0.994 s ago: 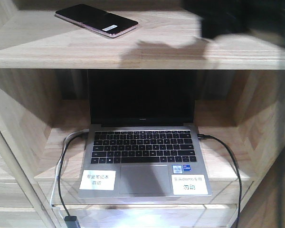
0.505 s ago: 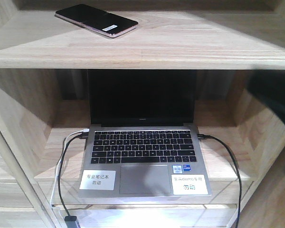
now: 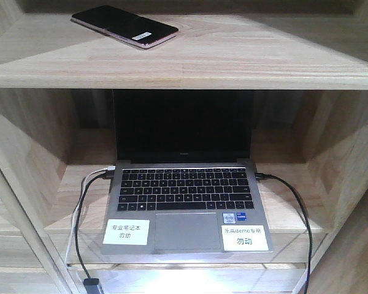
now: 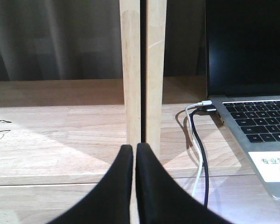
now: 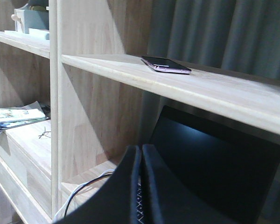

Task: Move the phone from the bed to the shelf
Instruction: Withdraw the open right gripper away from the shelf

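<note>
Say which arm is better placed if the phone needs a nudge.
Right. Its shut claw sits just below the shelf with the phone in view above; the left claw faces the upright post beside the laptop.

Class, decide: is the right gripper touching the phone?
Apart. The right wrist view shows the right gripper shut low down, while the phone lies alone on the shelf above.

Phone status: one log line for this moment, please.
phone: flat on shelf | left gripper: shut, empty | right gripper: shut, empty
</note>
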Available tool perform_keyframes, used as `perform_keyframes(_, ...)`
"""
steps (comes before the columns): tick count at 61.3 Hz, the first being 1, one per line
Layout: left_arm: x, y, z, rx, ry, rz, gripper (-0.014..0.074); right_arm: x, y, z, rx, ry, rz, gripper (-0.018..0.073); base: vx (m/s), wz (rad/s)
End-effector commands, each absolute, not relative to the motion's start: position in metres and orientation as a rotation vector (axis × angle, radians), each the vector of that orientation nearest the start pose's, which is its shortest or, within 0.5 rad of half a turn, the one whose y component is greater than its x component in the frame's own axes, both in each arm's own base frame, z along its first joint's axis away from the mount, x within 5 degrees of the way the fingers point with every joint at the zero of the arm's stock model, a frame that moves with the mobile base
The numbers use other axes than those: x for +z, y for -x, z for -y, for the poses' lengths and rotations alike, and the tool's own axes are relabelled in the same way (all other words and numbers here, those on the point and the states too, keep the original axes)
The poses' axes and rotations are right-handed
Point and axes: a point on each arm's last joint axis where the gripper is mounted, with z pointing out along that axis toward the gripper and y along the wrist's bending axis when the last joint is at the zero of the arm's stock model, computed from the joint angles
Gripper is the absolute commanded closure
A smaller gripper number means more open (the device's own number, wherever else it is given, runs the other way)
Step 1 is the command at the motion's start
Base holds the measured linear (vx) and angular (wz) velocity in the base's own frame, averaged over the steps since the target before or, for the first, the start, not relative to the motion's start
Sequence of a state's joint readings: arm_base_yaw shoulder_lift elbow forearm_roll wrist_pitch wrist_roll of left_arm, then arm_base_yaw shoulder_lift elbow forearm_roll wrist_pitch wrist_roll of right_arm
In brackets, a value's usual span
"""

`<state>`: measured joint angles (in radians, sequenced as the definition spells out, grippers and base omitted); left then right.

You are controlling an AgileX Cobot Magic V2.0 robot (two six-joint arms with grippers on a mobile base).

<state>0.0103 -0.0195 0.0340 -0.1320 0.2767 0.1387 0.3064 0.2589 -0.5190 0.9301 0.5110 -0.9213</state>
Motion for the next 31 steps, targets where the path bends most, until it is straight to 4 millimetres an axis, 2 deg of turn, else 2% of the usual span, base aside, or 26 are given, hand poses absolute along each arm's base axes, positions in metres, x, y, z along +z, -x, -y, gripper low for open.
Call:
perform_keyframes(1, 0.1839, -0.0554, 0.0022, -0.019, -0.014, -1.697, 0.0596, 0.3499, -0.0366, -0.0461, 0.505, 0.535, -1.417, 0.0568, 0.00, 0.00)
perform_keyframes(31, 0.1839, -0.0554, 0.0022, -0.019, -0.014, -1.697, 0.0596, 0.3499, -0.0369, -0.0462, 0.505, 0.535, -1.418, 0.0568, 0.00, 0.00)
